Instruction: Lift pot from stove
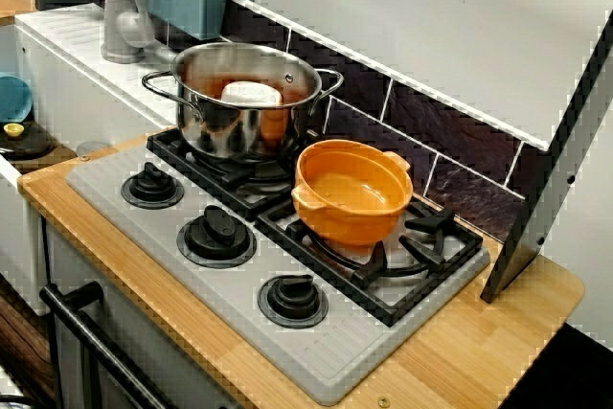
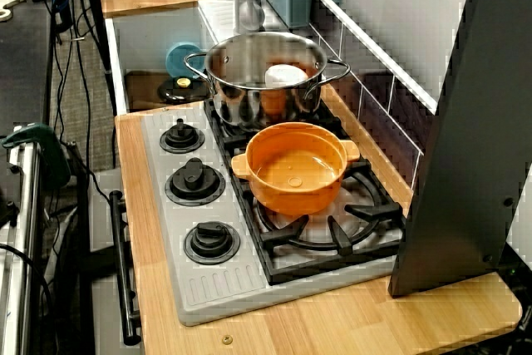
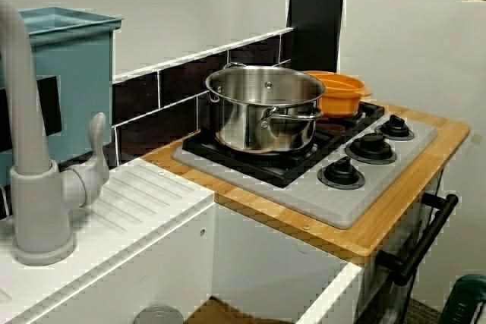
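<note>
No gripper shows in any view, so its state is unknown; the pot (image 1: 351, 191) sits on the stove (image 1: 287, 265).

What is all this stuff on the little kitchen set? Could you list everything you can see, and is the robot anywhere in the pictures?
Small round orange plastic pot: one, orange, on the right-hand burner grate, beside the steel pot.
Large shiny steel pot with loop handles: one, silver, on the other burner; a white object lies inside.
Grey toy stove with black grates: one, set in the wooden counter.
Black round knobs: three, in a row along the stove's front.
Light wooden counter: one, around the stove.
Grey faucet: one, on the white sink unit beside the stove.
Dark tiled backsplash: behind the stove.
Robot arm and tool: not in view.
</note>
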